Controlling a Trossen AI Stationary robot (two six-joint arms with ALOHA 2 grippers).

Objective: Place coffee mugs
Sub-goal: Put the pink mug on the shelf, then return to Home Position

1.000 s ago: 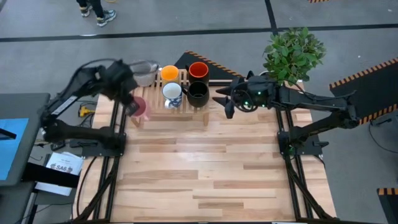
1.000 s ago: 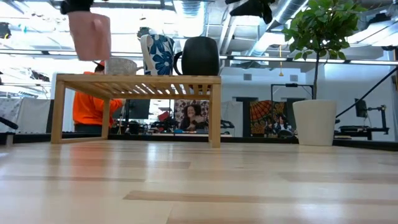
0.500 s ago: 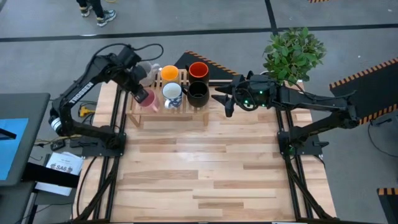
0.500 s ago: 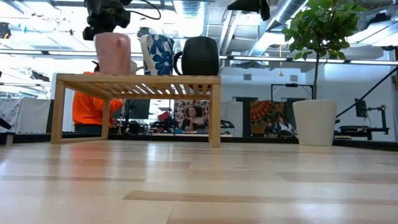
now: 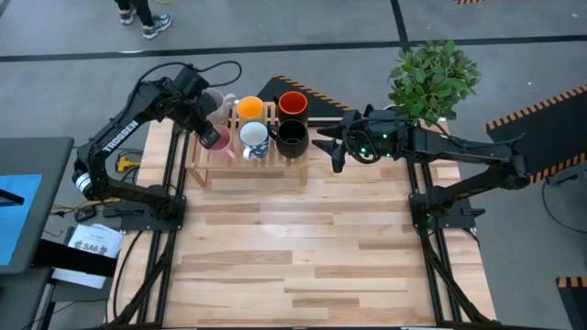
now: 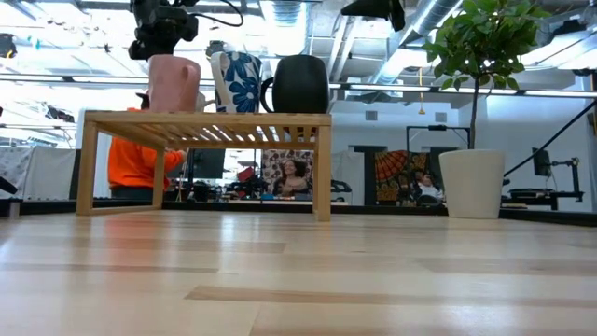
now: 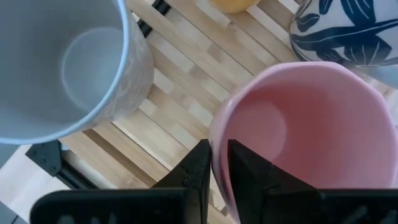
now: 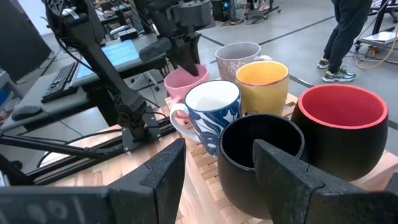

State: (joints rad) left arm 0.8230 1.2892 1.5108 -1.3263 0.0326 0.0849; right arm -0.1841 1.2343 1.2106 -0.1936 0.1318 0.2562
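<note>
A wooden slatted rack (image 5: 248, 165) stands at the table's far side. On it stand a grey mug (image 5: 213, 101), an orange mug (image 5: 249, 108), a mug that is red inside (image 5: 293, 103), a white mug with blue flowers (image 5: 254, 137) and a black mug (image 5: 292, 137). My left gripper (image 5: 207, 128) is just opening on the pink mug (image 5: 219, 140) at the rack's near left corner. My right gripper (image 5: 328, 151) is open and empty, just right of the rack, level with the black mug (image 8: 261, 155). My left gripper is letting go of the pink mug's rim (image 7: 217, 155) on the side away from the flowered mug, one finger (image 7: 242, 174) inside and one (image 7: 198, 171) outside. The fingers come from above, pointing down. The mug stands upright, its base at the rack's top (image 6: 205, 117).
A potted plant (image 5: 431, 78) stands at the table's far right corner, behind my right arm. The near part of the wooden table (image 5: 303, 257) is bare. People show in the room beyond, under the rack in the low view (image 6: 135, 159).
My left gripper has carried the pink mug from off the rack's left near corner toward the right and the far edge, then down. The mug, lifted high before, now stands on the rack's top beside the flowered mug. The gripper is starting to open on its rim.
</note>
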